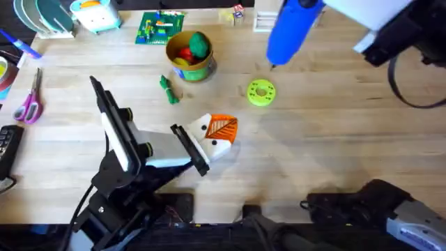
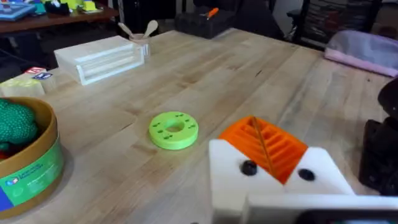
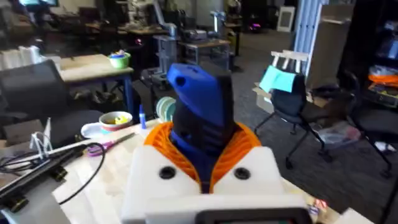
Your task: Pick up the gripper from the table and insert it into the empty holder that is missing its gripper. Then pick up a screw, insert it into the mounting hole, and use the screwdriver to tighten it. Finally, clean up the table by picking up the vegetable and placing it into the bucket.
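My left gripper (image 1: 217, 134) rests low over the table's middle and is shut, its two orange ribbed pads pressed together. The orange gripper (image 2: 264, 146) sits in the off-white holder (image 2: 273, 180); a dark dot shows on each white block. My right gripper (image 3: 202, 143) is raised high at the back right, shut on the blue screwdriver (image 1: 293, 28). The screwdriver's tip hangs just above and behind a lime green disc (image 1: 261, 93). The dark green vegetable (image 1: 168, 89) lies on the table in front of the yellow-olive bucket (image 1: 202, 70), which holds toy vegetables.
Pink-handled scissors (image 1: 29, 101) lie at the left edge. A green brick plate (image 1: 162, 28) and a clear box (image 2: 99, 59) stand at the back. The lime green disc (image 2: 173, 130) lies just beyond my left gripper.
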